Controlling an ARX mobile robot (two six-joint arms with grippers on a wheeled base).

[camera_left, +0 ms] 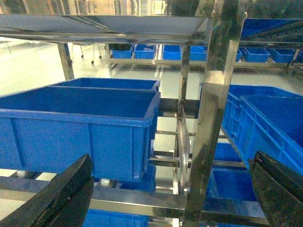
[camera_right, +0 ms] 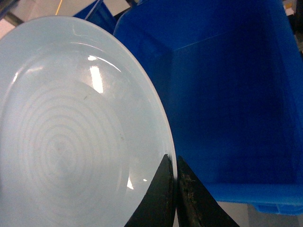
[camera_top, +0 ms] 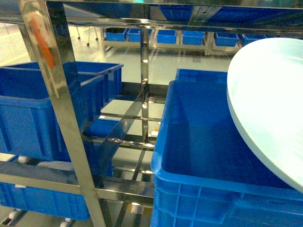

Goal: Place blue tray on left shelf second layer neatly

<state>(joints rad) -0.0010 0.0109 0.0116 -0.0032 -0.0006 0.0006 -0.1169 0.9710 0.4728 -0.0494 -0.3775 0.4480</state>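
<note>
The blue tray (camera_top: 272,109), a pale sky-blue round dish, hangs tilted at the right of the head view over a deep blue crate (camera_top: 203,156). In the right wrist view the tray (camera_right: 71,132) fills the left half, and my right gripper (camera_right: 174,163) is shut on its rim, one black finger on each face. The left shelf (camera_top: 57,90) is a shiny steel rack with a mirror-like upright close in front. My left gripper (camera_left: 168,189) stands open with its fingers (camera_left: 61,194) wide apart and nothing between them, facing a rack upright (camera_left: 210,123).
Deep blue crates (camera_top: 42,104) sit on the rack tier at left, with more (camera_top: 42,201) on the tier below. Another crate (camera_left: 80,123) stands at the left of the left wrist view, and more (camera_left: 265,127) stand right of the upright. Further crates (camera_top: 165,35) line a far rack.
</note>
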